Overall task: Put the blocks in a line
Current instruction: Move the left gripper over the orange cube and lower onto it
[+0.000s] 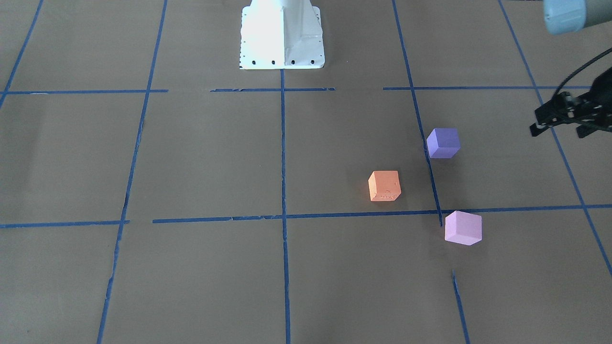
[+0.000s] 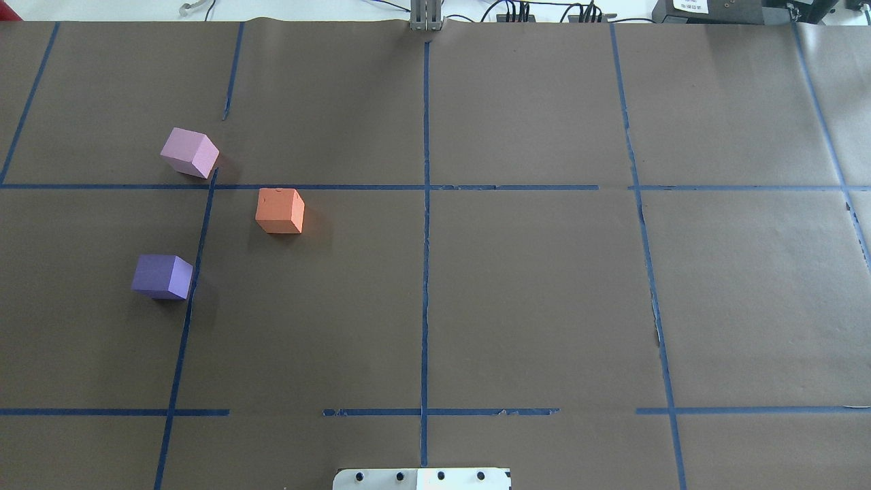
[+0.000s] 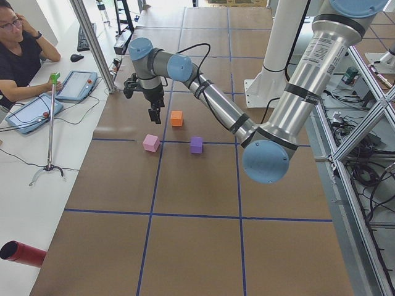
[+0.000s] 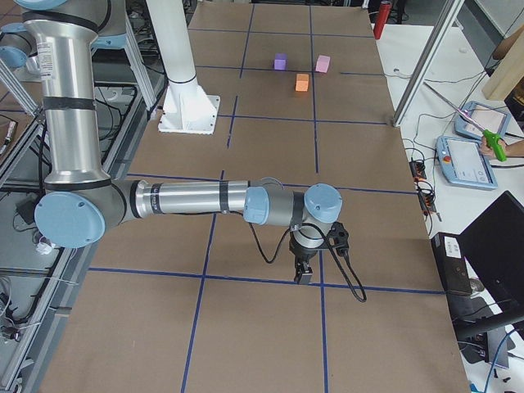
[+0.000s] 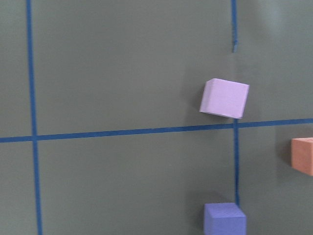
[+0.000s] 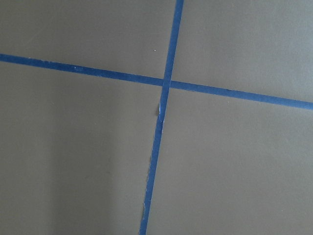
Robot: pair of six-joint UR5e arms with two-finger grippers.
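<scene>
The three blocks, equal matte cubes with no long axis, sat apart in a triangle in the left half of the overhead view on the brown counter (image 2: 531, 286). The pale pink-lilac block (image 2: 190, 152) sat uppermost, skewed to the blue tape grid (image 2: 426, 272), the orange block (image 2: 280, 211) lower right of it and nearly square to the grid, and the violet-blue block (image 2: 162, 276) lowest, just left of a tape line. The left end effector (image 1: 559, 130) hung at the right edge of the front-facing view, fingers spread and holding nothing; the right end effector (image 4: 304, 274) hung over a tape crossing well apart from the blocks, open and empty.
</scene>
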